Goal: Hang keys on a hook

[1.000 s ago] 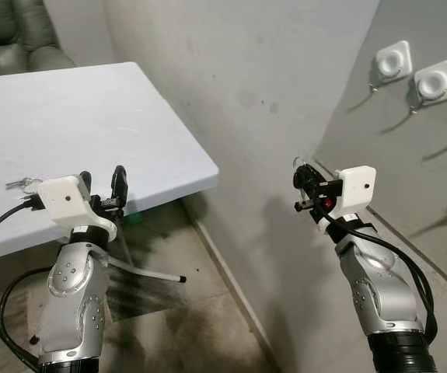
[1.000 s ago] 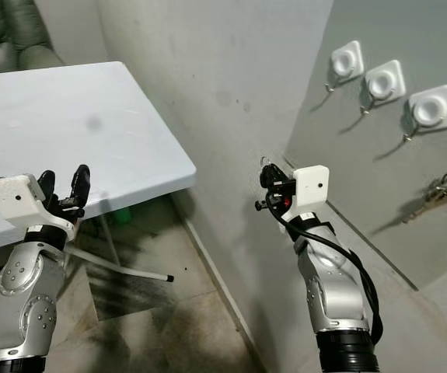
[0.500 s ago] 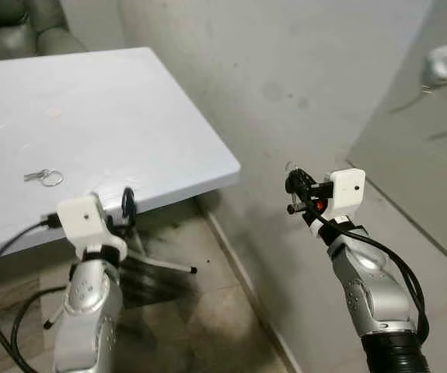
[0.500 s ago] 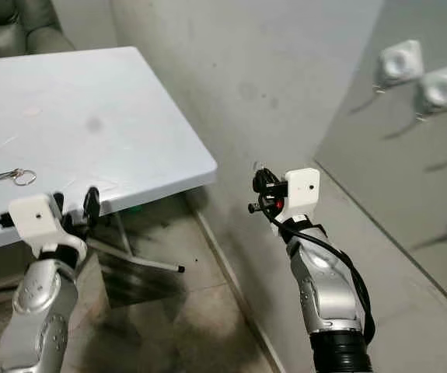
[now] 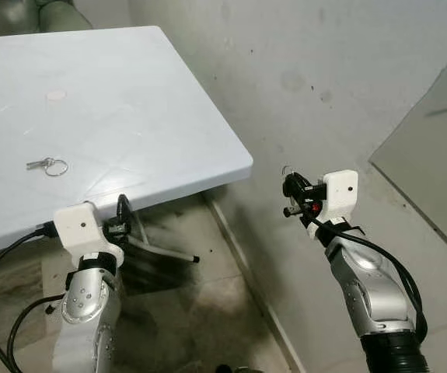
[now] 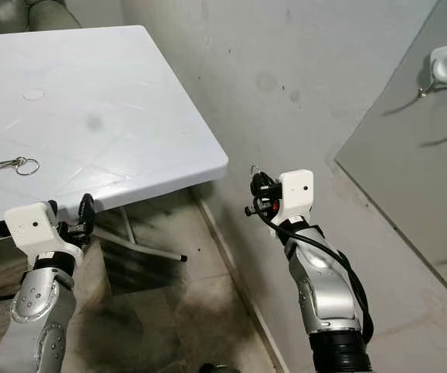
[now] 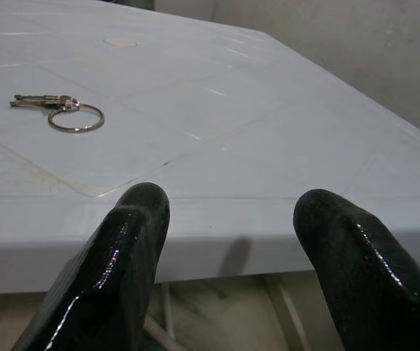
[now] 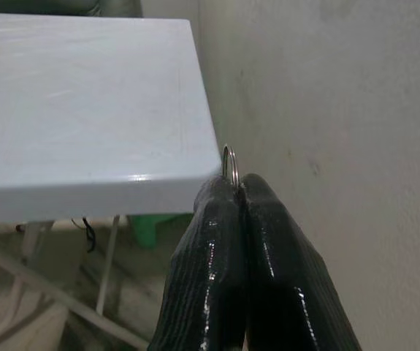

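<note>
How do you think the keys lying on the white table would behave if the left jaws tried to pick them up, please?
The keys lie flat on the smooth table, so they would probably slide when nudged. The thin ring looks hard to pinch. Once lifted, the keys would likely dangle loosely.

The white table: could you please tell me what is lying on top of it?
On the white table lies one set of keys on a ring, nearer its front edge, and a faint round mark farther back.
</note>
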